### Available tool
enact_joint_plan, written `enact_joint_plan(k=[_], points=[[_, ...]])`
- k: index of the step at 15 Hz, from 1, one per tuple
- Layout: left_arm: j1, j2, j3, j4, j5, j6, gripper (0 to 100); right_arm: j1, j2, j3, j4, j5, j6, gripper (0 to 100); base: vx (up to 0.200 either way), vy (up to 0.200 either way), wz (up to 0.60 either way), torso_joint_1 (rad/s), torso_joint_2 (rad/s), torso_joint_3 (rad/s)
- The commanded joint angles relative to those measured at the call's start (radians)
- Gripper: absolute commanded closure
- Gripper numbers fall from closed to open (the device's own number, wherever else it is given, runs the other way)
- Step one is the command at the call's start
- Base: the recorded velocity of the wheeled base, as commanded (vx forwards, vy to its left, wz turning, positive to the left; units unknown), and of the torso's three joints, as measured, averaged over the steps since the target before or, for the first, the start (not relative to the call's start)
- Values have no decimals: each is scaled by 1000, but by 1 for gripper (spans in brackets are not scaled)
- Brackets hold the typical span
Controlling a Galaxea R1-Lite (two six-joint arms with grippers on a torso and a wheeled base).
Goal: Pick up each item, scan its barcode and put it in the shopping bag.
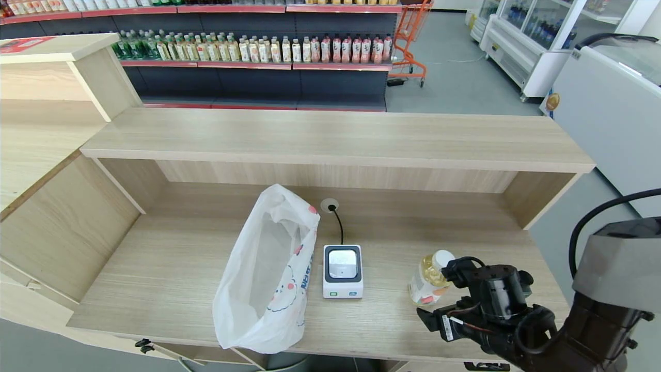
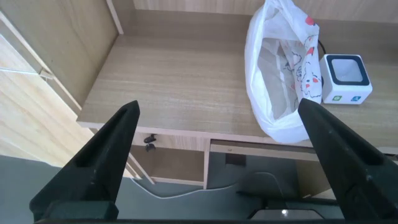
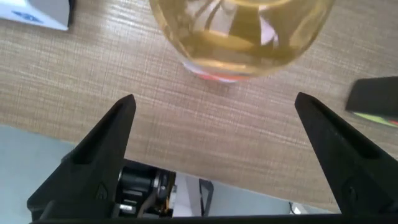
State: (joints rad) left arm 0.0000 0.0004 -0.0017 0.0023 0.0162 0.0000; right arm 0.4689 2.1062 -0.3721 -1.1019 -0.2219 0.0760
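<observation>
Shop (drink shelves, checkout counter)

counter: matt wood | bag: thin crinkly plast. | bottle: clear glossy plast.

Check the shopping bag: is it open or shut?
Open. The shopping bag sits on the counter with its mouth spread wide, its inside showing.

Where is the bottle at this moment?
In the head view, the bottle stands upright on the counter, right of the scanner, in front of the right end effector.
</observation>
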Motion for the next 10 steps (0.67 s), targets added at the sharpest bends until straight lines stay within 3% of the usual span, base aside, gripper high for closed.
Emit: enact_joint_plan(k=[1, 10], points=[[0, 0, 0, 1, 1, 0, 0, -1, 60, -39, -36, -31, -5, 0, 0, 0, 0, 0, 0, 0], [0, 0, 0, 1, 1, 0, 0, 16, 207, -96, -296, -63, -73, 0, 0, 0, 0, 0, 0, 0]])
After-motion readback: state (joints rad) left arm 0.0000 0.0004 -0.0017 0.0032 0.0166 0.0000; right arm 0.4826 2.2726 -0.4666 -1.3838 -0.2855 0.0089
